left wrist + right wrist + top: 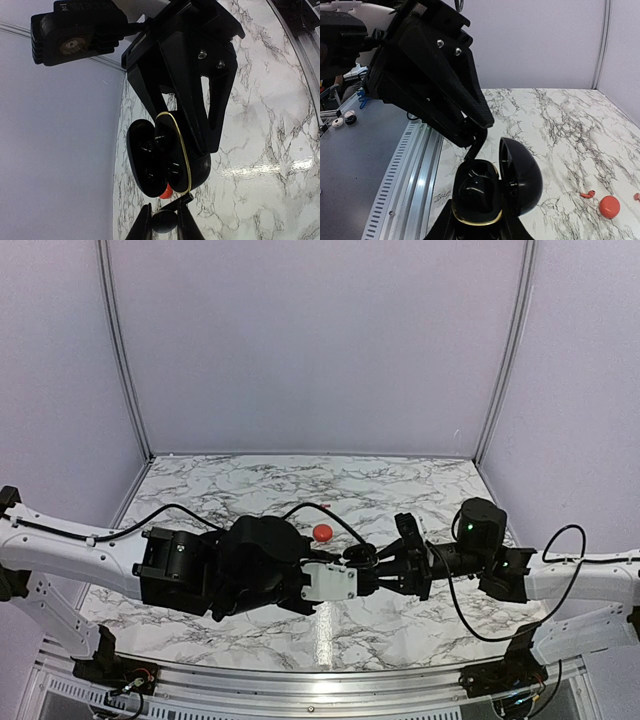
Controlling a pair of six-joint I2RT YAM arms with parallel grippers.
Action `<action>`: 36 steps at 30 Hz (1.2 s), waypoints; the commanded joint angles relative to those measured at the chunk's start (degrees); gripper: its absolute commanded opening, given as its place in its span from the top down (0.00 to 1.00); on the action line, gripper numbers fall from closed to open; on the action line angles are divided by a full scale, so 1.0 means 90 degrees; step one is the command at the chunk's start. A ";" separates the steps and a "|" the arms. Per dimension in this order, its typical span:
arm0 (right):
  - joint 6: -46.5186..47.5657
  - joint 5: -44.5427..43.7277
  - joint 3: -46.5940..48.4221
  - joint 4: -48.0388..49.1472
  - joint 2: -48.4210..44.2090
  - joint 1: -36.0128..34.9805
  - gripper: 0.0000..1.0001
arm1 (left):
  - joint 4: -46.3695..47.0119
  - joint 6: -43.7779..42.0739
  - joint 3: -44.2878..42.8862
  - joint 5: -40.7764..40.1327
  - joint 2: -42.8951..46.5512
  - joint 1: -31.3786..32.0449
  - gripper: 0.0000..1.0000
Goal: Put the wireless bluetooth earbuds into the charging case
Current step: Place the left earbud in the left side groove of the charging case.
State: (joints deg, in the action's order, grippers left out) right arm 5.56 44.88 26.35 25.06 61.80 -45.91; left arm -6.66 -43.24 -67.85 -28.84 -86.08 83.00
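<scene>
Top: both arms meet over the near middle of the desk. The right gripper clamps the black case in the air, and the left gripper is nose to nose with it. The red case sits on the desk just behind them. Left wrist: its own jaws are pinched on a small black bud, just short of the open case, whose gold rim is visible. Can't tell if the bud touches the case. Right wrist: its own jaws grip the case base and the lid is open. The left gripper's fingertips hang right over the cavity. A red bud lies loose on the desk beside the red case, on the far side of the grippers.
</scene>
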 commanded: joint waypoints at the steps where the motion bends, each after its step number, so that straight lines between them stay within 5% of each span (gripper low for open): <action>1: -0.0120 0.0100 0.0258 0.0066 0.0030 -0.0062 1.00 | 0.0250 -0.0150 -0.0248 -0.0318 -0.0041 0.0056 0.91; 36: -0.0400 -0.0112 0.0295 0.0055 0.0140 -0.0084 1.00 | 0.0342 -0.0639 -0.0397 -0.0821 -0.0471 0.0118 0.91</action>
State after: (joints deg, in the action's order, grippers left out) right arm 2.94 44.38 26.35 24.80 63.05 -46.06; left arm -4.86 -48.12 -69.65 -35.33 -89.56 83.66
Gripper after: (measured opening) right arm 0.239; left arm 0.151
